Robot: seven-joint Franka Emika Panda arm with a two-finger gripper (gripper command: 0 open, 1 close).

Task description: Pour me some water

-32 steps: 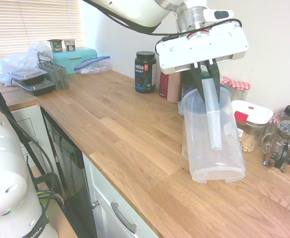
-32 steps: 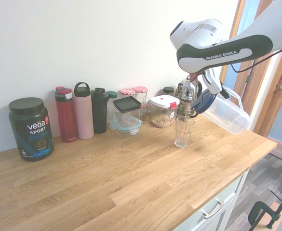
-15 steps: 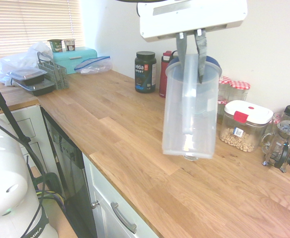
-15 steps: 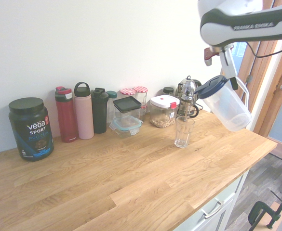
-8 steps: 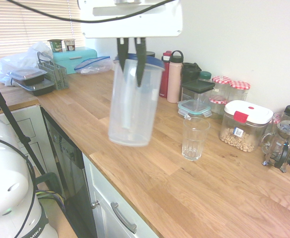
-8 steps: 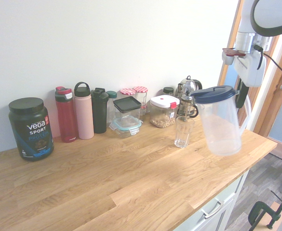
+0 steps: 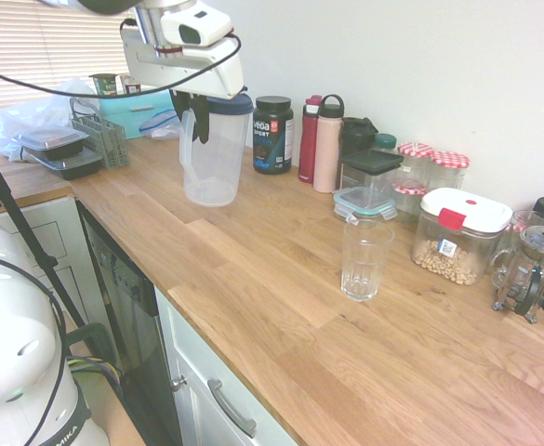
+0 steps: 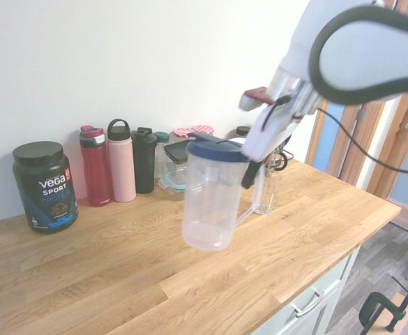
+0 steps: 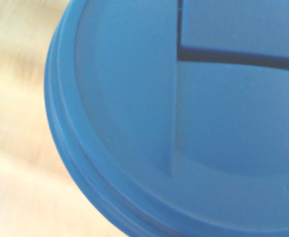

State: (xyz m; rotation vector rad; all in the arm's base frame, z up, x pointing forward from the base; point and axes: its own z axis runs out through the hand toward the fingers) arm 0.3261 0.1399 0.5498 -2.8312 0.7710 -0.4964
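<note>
Hand (image 7: 192, 104) grips pitcher (image 7: 212, 153) near protein tub (image 7: 272, 134), bottles (image 7: 326, 144).

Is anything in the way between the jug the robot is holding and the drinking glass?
Nothing visible blocks it. The gripper holds the clear jug above bare wooden counter, and only open counter lies between it and the glass. The bottles and containers stand behind, along the wall.

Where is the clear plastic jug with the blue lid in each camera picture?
First exterior view: the clear plastic jug with the blue lid hangs upper left of centre, under the arm, above the wooden counter.
Second exterior view: it hangs in the middle, in front of the containers along the wall.
Wrist view: only its blue lid shows, filling most of the picture.
Shared landmark: the black Vega Sport tub in both exterior views.
</note>
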